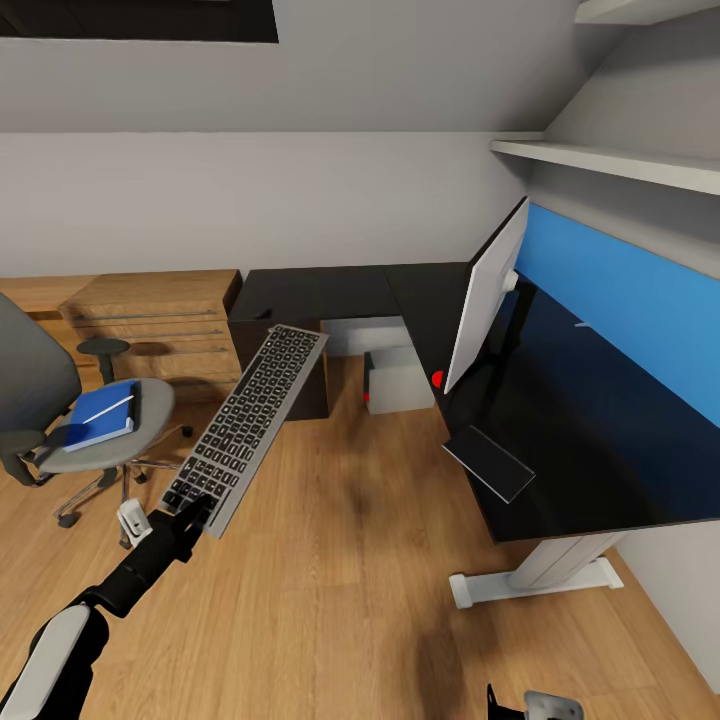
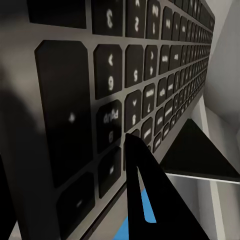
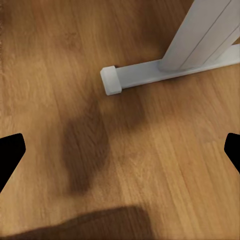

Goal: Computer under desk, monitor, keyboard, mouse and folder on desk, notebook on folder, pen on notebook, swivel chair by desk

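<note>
The left end effector [image 1: 190, 517] pinches the near end of the keyboard [image 1: 247, 423], holding it in the air above the wooden floor [image 1: 330, 590], well apart from the bench [image 1: 560, 440] where the monitor [image 1: 487, 295] stands. The left wrist view shows key legends up close — "PgUp", "3", "6" and "9" can be made out, the rest blurred. The right end effector [image 3: 120, 150] hangs spread wide over the floor near the bench's white leg [image 3: 165, 65] — its fingertips at opposite edges of its wrist view.
</note>
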Robot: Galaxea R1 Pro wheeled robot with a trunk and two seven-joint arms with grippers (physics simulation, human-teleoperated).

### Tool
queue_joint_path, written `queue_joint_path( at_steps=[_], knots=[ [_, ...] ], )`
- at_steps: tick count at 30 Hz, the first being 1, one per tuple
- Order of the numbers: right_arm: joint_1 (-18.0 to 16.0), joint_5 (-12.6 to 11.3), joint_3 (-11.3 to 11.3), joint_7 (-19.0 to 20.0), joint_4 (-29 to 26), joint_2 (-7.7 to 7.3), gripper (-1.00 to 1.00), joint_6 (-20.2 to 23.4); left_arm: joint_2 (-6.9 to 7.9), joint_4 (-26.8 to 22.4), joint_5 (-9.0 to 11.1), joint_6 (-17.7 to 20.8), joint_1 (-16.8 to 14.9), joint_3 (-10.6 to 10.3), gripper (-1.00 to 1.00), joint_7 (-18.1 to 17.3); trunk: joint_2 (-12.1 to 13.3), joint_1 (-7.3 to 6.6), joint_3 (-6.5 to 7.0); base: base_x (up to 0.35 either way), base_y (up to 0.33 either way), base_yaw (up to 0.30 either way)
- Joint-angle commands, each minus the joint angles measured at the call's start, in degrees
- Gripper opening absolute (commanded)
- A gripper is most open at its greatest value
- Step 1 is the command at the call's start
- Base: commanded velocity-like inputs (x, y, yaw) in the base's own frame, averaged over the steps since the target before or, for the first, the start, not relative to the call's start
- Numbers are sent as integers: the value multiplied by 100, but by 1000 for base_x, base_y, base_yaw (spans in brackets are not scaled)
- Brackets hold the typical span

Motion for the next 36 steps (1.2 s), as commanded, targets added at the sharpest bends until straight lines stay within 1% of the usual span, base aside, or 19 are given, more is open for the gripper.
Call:
queue_joint_path(
  at_steps=[1, 11, 15, 36],
  knots=[
    [-5, 57, -32, -29, 10, 0, 100, -19, 1, 2, 23, 41, -4, 9, -100, -2, -3, 0, -5, 0, 0, 0],
    [-5, 58, -31, -32, 10, 8, 100, -19, -8, 8, 22, 36, -4, 11, -100, 53, -3, 0, -5, 0, 0, 0],
    [-5, 59, -34, -35, 10, 9, 100, -19, -3, 9, 18, 35, -4, 21, -100, 46, -3, 0, -5, 0, 0, 92],
    [-5, 57, -36, -37, 10, 1, 100, -28, 11, 10, 13, 41, -5, 32, -100, 44, -3, 0, -5, 0, 0, 239]
  ],
)
